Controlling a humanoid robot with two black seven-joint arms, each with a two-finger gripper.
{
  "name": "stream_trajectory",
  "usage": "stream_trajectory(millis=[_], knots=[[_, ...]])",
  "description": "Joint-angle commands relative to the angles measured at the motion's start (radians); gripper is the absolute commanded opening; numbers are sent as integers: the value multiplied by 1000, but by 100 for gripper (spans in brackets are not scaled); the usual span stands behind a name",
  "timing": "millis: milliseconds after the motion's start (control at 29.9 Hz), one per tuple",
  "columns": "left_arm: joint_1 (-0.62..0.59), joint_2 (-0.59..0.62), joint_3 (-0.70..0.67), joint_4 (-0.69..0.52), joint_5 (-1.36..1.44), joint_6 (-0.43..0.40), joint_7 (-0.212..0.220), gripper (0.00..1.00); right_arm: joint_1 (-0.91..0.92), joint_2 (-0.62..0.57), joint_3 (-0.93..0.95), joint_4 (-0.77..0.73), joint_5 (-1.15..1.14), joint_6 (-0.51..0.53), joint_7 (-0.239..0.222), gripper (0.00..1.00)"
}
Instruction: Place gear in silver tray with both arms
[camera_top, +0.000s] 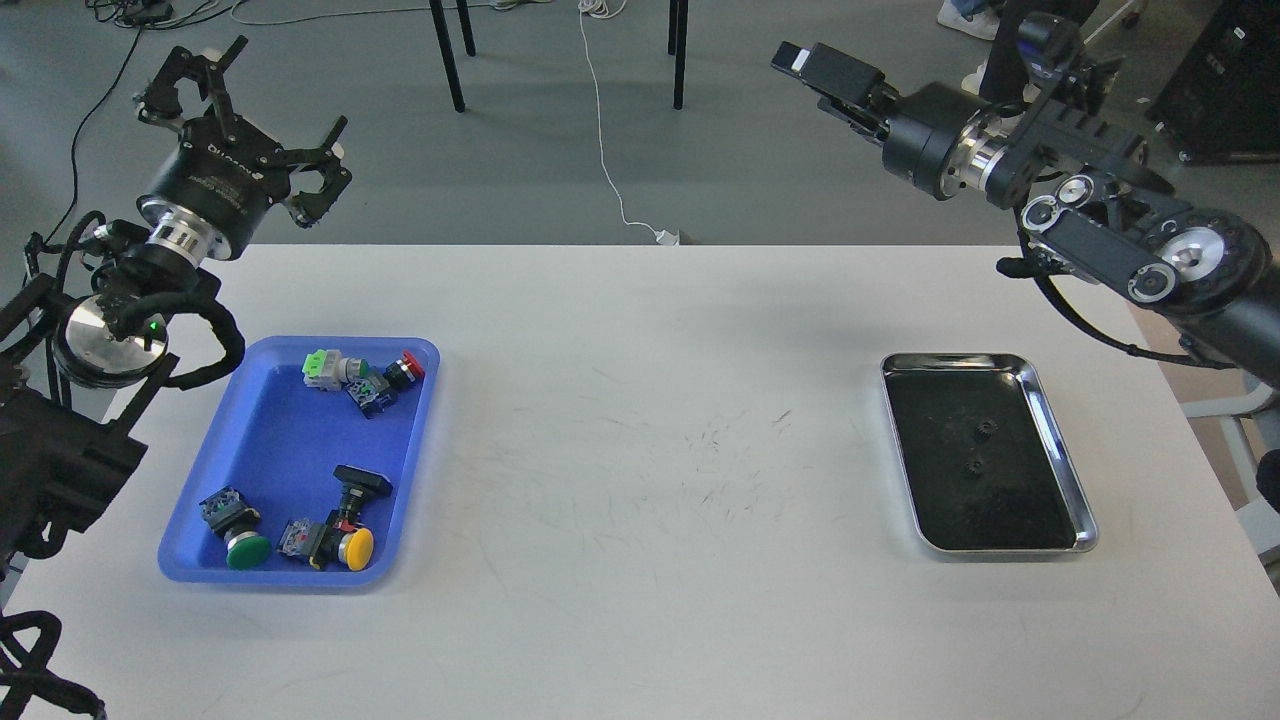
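Observation:
The silver tray (1062, 450) lies on the right side of the white table. Two small black gears (986, 430) (968, 467) lie apart on its dark bottom. My right gripper (806, 64) is raised high above the table's far edge, up and left of the tray, pointing left; its fingers look like one dark block and nothing shows in it. My left gripper (270, 105) is open and empty, held high over the far left corner, above and behind the blue tray (280, 440).
The blue plastic tray holds several push-button switches with green, red and yellow caps (352, 546). Chair legs, cables and a person's legs (1010, 90) are on the floor beyond the table.

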Motion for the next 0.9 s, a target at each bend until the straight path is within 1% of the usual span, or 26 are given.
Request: stream_trajectory(millis=[0,67,167,268,368,435,535,602,736,870], knots=[[-21,-32,-2,34,-2,3,-6,98,-71,22,181,-4,159,-2,0,99],[-44,-69,0,67,-1,1,-7,98,-92,43,256,-4,262,0,-3,99],[-58,-89,-2,109,-2,-5,-7,98,-98,62,328,-21,436,1,-12,99],[-58,-103,-6,132,-7,-9,-7,98,-98,83,357,-100,677,21,-26,99],[-57,-124,-17,135,-11,-9,-7,98,-95,111,368,-148,848,34,-46,99],[-55,-134,-20,135,-11,-9,-10,98,-100,118,400,-157,929,41,-49,99],[-54,-152,-25,136,-11,-8,-12,98,-146,147,455,-164,1012,52,-51,99],[-48,-167,-45,136,-11,-8,-12,98,-192,169,533,-164,1058,76,-51,99],[-41,-181,-57,141,-13,-6,-14,98,-274,203,676,-162,1072,112,-58,99],[-20,-187,-80,141,-28,1,-21,98,-318,210,712,-158,1074,118,-60,99]])
